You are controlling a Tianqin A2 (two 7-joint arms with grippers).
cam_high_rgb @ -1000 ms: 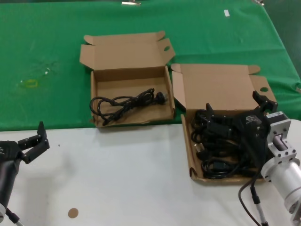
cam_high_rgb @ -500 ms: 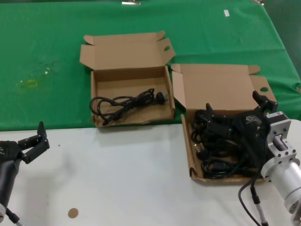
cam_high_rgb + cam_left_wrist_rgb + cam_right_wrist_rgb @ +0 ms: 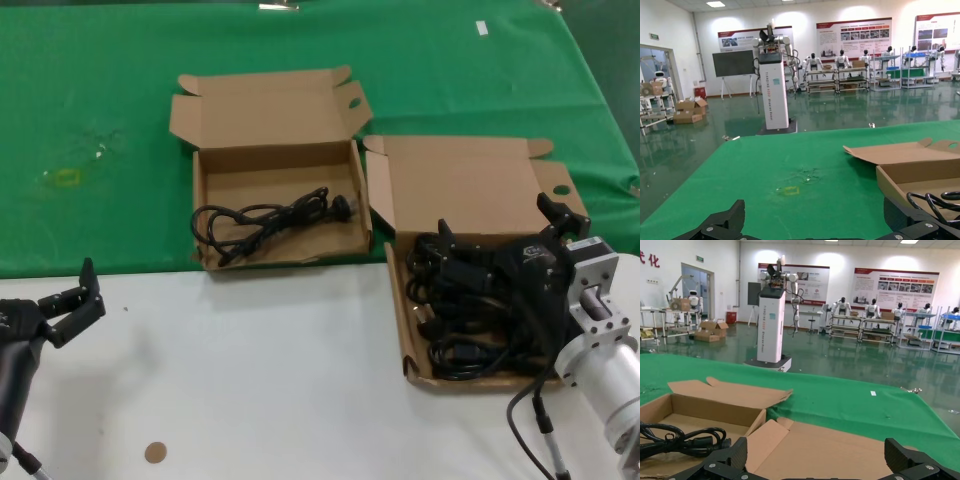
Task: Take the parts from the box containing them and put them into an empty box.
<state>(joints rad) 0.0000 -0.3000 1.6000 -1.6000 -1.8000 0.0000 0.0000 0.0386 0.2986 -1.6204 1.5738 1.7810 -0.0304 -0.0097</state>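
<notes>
We start with the bench (image 3: 250, 380), white at the near edge and draped in green cloth (image 3: 100, 120) beyond, and nothing on it has shifted over the last second: what has just changed is nothing at all, so we judge the job paused mid-reach. On the right sits the larger box (image 3: 470, 185), lid flapped back, packed with a tangle of black cords (image 3: 450, 350). Just beside it, on the left, the smaller box (image 3: 280, 160) stands open with 1 cord bundle (image 3: 262, 224) already lying inside, so we take it that at least 1 transfer is done and many remain. The right tool (image 3: 500, 240) still hangs over the full box, its fingers spread wide above the pile and pinching nothing. We judge the next call is a drop onto a single bundle, and the snarl may drag up neighbours. The left tool (image 3: 75, 300) waits low at the near left edge, fingers apart, well away from both boxes.
</notes>
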